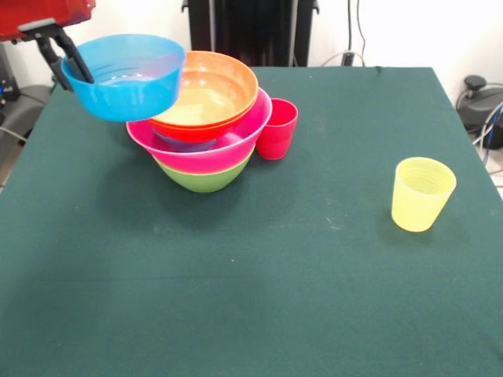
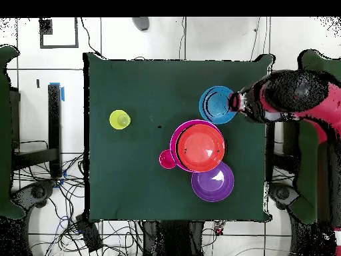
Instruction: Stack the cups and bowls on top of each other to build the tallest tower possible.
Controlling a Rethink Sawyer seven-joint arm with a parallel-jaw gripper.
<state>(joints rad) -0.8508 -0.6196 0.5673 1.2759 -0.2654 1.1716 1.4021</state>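
The tower (image 1: 206, 137) stands on the green table (image 1: 236, 298), orange bowl (image 1: 208, 93) topmost, red cup (image 1: 277, 128) touching its side and yellow cup (image 1: 422, 193) well apart. The gripper (image 1: 69, 56) grasps the blue bowl (image 1: 124, 76) by its rim, lifted just beside the tower; next it likely needs centring over the orange bowl before release

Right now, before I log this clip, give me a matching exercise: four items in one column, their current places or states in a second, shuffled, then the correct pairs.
Items:
1. Glossy blue plastic bowl
2. Translucent yellow ribbed tumbler
3. Glossy red tumbler
4. Green plastic bowl

States:
A. Bottom of the nested stack
B. Standing alone on the green table
C. Held off the table by the gripper, jaws clamped on its rim
D. Standing right beside the stack

Pairs: 1-C, 2-B, 3-D, 4-A
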